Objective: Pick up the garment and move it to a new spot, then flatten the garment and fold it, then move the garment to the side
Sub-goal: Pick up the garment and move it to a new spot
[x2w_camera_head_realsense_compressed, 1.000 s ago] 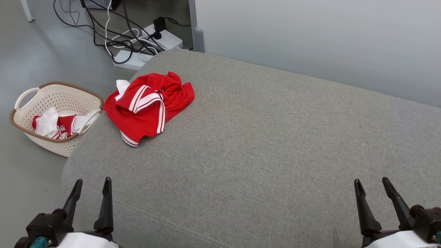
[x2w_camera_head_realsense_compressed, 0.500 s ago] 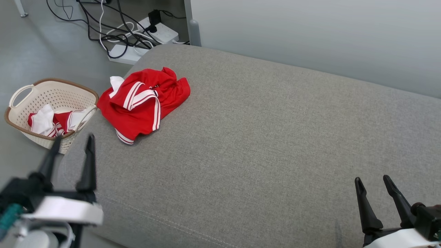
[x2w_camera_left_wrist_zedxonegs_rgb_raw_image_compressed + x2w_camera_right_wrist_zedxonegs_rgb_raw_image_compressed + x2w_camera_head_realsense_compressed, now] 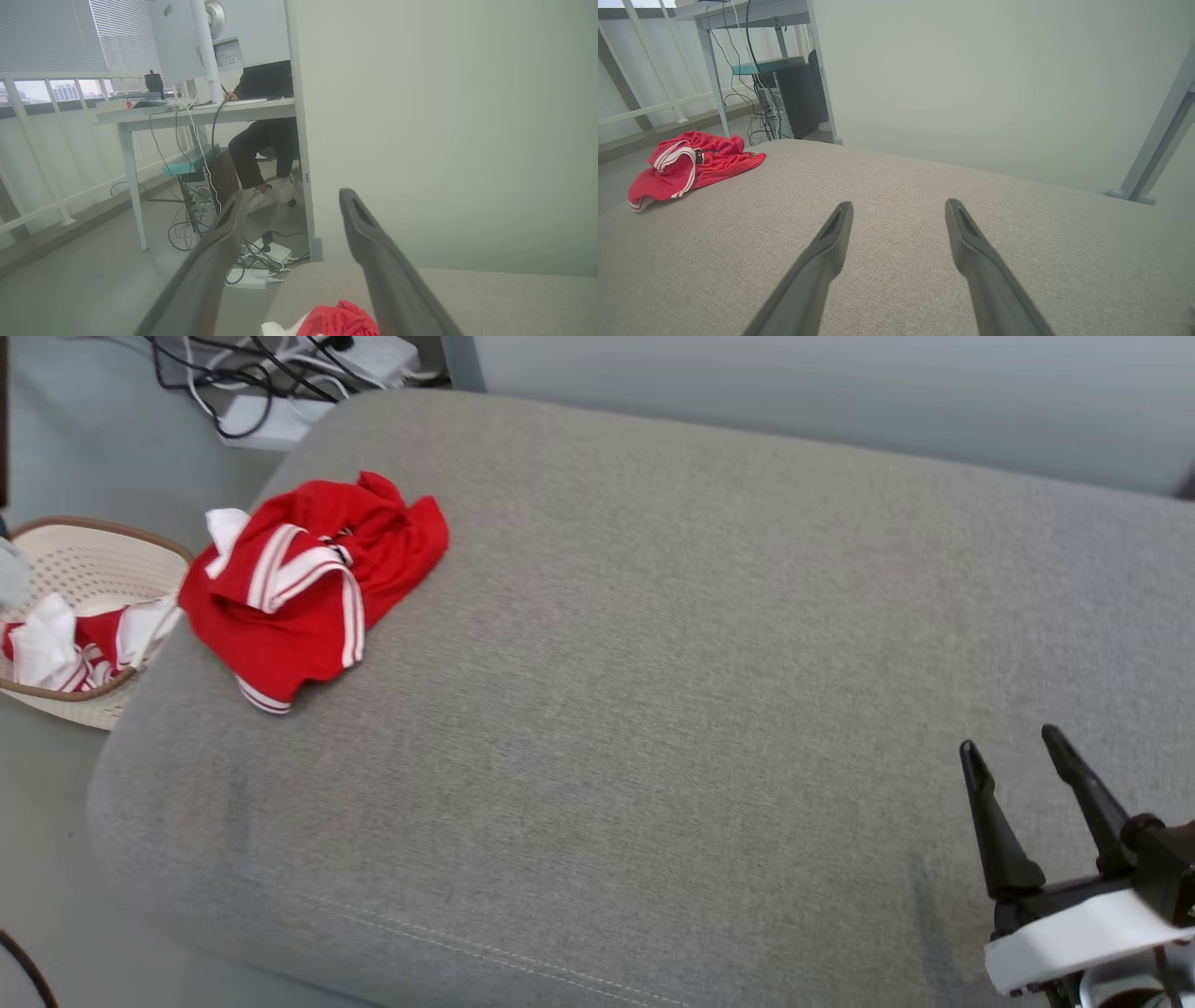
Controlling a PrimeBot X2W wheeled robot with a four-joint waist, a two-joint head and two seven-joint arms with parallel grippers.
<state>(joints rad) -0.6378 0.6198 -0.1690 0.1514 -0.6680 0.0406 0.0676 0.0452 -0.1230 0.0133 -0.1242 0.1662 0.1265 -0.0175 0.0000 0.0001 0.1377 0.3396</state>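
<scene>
Because the crumpled red garment with white striped trim (image 3: 308, 588) sits at the far-left corner of the grey woven-fabric cushioned surface (image 3: 653, 663), close to its rounded edge, a badly aimed grasp could nudge it over the side. There it would probably land in or beside the cream perforated plastic basket (image 3: 103, 527) on the floor, which holds similar red-and-white clothes and could confuse a later pick. A tangle of black and white cables (image 3: 252, 373) lies on the floor past the far corner, another place for a slipped garment or a stray finger to catch.

The left hand (image 3: 292, 198) is spread wide and empty, raised above the garment, which shows at the bottom of its wrist view. The right hand (image 3: 1010, 740) is also wide and empty, hovering over the near-right part of the surface, well apart from the garment.

The cloth looks thin, limp and bunched in several overlapping layers, so a pinch may take only one fold and leave the rest trailing. The upholstery looks soft and coarse-grained; the long, tapered dark fingers could dig into it if they come down too deep.
</scene>
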